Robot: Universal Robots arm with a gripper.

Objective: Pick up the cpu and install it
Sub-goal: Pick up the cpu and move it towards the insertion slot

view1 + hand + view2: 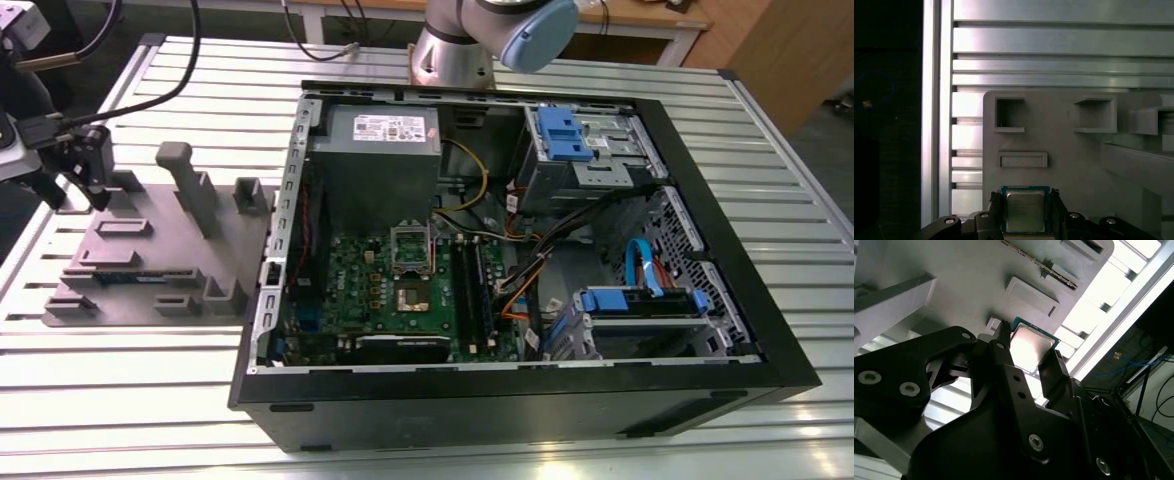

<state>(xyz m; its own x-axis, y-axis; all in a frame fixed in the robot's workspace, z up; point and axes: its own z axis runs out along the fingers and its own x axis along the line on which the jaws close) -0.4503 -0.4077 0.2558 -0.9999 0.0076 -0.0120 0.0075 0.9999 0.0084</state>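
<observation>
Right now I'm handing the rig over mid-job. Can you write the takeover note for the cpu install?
Gripper: fingers shut on the cpu, low at the grey fixture tray, at the exterior view's left.
Cpu: in the grasp at the tray; I cannot tell whether it is lifted.
Done: cpu grasped.
Left: the install. The motherboard socket in the open PC case looks empty, its frame raised.

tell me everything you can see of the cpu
The cpu is a small flat square chip: shiny silver-grey metal top with faint print, thin blue-green rim. It sits level, top up, over the grey holder plate near its edge, with the gripper straddling it; it is clamped between the fingers.
</observation>
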